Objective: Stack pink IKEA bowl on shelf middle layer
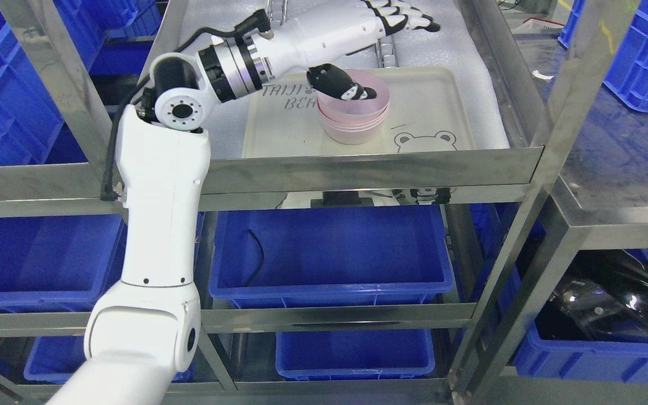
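Left arm enters from lower left and reaches up over the shelf rail. Left hand lies above and behind the pink bowl stack.

Fingers: four held straight and flat, pointing away past the stack, holding nothing. Thumb hangs down separately, its tip well past the left rim, right of the centre of the top bowl. Cannot tell whether the thumb touches the rim or only overlaps it in this view.

Pink bowls: several nested, upright, seated evenly, on the cream tray. The stack stands left of the tray's printed bear face and right of the tray's lettering. Tray rests on padded liner on the shelf level just behind the front rail.

Below the stack's level: a blue bin on the next tier, another beneath it. More blue crates off to both sides of the shelf frame. Right arm not seen.

Judgement: stacking looks complete, or at the release step; the top bowl sits level in the nest and the hand is spread rather than pinching. Next move would call for lifting the thumb clear of the rim straight up, not sideways, so the light stack is not dragged or tipped, then drawing the arm out over the front rail without clipping the shelf upright.
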You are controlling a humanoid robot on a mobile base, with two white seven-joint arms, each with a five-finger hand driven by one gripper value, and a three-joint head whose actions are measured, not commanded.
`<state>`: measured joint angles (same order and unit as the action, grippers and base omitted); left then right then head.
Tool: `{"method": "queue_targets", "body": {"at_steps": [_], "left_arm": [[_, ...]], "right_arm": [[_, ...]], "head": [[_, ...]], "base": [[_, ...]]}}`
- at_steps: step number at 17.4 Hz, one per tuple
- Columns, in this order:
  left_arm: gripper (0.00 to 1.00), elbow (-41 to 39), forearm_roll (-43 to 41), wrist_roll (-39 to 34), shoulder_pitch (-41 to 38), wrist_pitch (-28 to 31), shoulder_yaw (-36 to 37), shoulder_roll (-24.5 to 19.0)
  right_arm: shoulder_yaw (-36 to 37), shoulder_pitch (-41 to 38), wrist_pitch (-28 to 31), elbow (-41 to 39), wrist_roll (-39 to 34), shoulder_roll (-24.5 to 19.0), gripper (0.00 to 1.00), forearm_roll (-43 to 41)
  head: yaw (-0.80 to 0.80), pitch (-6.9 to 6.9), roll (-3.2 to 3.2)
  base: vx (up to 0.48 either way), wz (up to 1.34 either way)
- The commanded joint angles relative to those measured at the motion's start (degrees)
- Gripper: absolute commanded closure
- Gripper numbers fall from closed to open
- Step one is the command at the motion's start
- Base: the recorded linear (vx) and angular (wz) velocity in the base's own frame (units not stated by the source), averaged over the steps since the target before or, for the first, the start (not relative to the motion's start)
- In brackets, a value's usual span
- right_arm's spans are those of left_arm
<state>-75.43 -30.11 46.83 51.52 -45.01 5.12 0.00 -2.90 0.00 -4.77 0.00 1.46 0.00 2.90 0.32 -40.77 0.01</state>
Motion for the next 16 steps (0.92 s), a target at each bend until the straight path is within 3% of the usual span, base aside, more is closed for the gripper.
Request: {"method": "queue_targets", "body": {"at_steps": [1, 9, 14, 16], "left_arm": [[0.07, -5.6, 10.5, -8.1, -11.9, 0.0, 25.9, -1.0], [0.07, -10.1, 10.5, -8.7, -32.2, 0.0, 27.0, -1.0], [0.07, -9.9, 10.4, -8.4, -46.1, 0.0, 21.8, -1.0], [0.07, -5.6, 10.9, -8.9, -50.4, 0.0, 16.4, -1.0]], "right_arm": [[0.0, -1.2, 0.0, -1.0, 0.0, 1.0, 0.00, 0.0], [0.0, -1.2, 0.0, -1.0, 0.0, 1.0, 0.00, 0.0], [0.0, -1.2, 0.0, -1.0, 0.0, 1.0, 0.00, 0.0], [0.0, -1.2, 0.0, -1.0, 0.0, 1.0, 0.00, 0.0]], "head": [[0.00, 0.00, 0.00], [0.00, 0.01, 0.00], [0.00, 0.01, 0.00], [0.00, 0.01, 0.00]], "base": [[0.000, 0.00], [0.000, 0.00], [0.000, 0.00], [0.000, 0.00]]}}
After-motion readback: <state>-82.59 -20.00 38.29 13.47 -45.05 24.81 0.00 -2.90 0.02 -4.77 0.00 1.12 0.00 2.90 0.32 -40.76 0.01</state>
